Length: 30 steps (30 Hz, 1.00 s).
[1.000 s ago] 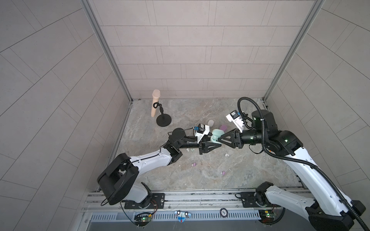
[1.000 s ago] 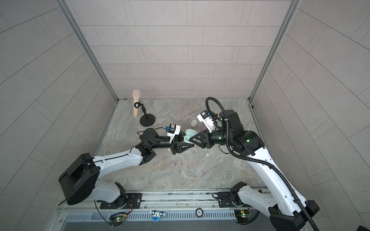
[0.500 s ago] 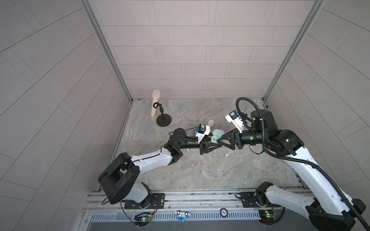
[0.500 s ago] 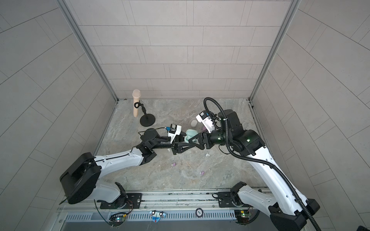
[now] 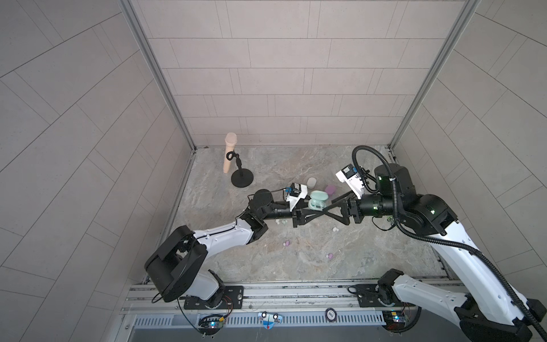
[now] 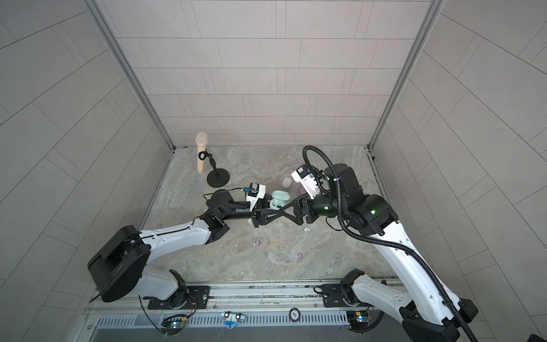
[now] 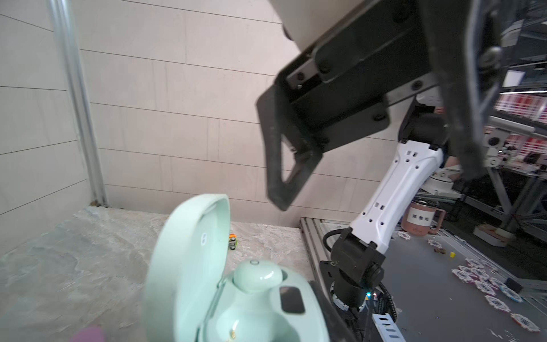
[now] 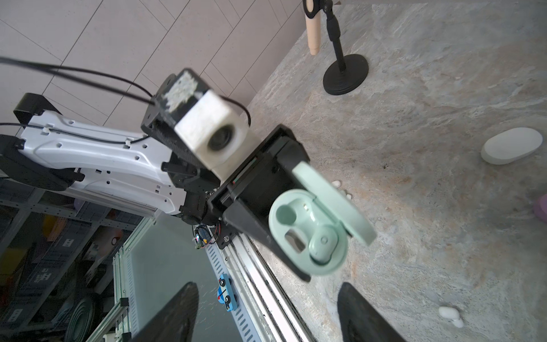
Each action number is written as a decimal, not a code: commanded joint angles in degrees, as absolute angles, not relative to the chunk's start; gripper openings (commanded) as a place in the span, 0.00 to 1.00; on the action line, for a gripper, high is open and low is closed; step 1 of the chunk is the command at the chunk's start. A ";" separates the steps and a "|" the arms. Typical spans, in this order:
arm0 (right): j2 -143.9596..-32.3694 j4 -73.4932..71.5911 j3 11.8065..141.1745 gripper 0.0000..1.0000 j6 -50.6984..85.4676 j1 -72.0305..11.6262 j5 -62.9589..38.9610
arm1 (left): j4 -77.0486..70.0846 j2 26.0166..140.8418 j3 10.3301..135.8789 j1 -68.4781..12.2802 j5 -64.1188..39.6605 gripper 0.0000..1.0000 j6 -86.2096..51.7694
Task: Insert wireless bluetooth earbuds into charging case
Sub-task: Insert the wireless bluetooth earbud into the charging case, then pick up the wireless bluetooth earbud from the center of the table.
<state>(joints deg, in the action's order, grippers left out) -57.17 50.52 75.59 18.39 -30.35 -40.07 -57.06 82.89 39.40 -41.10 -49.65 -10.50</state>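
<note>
The mint green charging case (image 5: 317,201) (image 6: 278,201) hangs above the table with its lid open, and my left gripper (image 5: 320,209) is shut on its base. One mint earbud (image 8: 322,241) (image 7: 257,275) sits in a socket of the case; the other socket (image 8: 285,213) is bare. My right gripper (image 8: 266,314) is open and holds nothing, its tips just short of the case. Loose earbuds lie on the table: a white pair (image 5: 335,229) (image 8: 451,315), two lilac ones (image 5: 286,243) (image 5: 329,256), and small pale ones (image 5: 281,221) under the left arm.
A shut white case (image 5: 311,182) (image 8: 509,145) and a lilac case (image 5: 330,189) lie behind the arms. A beige microphone (image 5: 229,152) on a black stand (image 5: 242,179) is at the back left. Tiled walls close three sides; a metal rail (image 5: 281,291) runs along the front.
My right gripper's jaws have spread apart and drawn back a little from the case. The left gripper still holds the mint case in about the same place.
</note>
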 commanded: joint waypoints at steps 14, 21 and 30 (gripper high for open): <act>-62.89 37.89 57.32 0.77 17.51 -44.01 -14.54 | -51.26 74.46 37.94 -20.90 -46.15 0.02 -8.98; -77.79 31.99 58.39 0.76 17.19 -44.86 -6.15 | -47.54 72.24 39.42 -14.53 -46.61 0.02 -9.21; -96.51 30.43 67.04 0.76 15.57 -48.25 0.50 | -52.55 71.98 36.89 -9.77 -46.48 0.02 -15.64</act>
<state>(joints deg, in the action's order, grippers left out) -94.15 31.29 64.62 16.67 -47.44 -3.88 -48.34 73.10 37.78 -10.72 -46.06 -12.36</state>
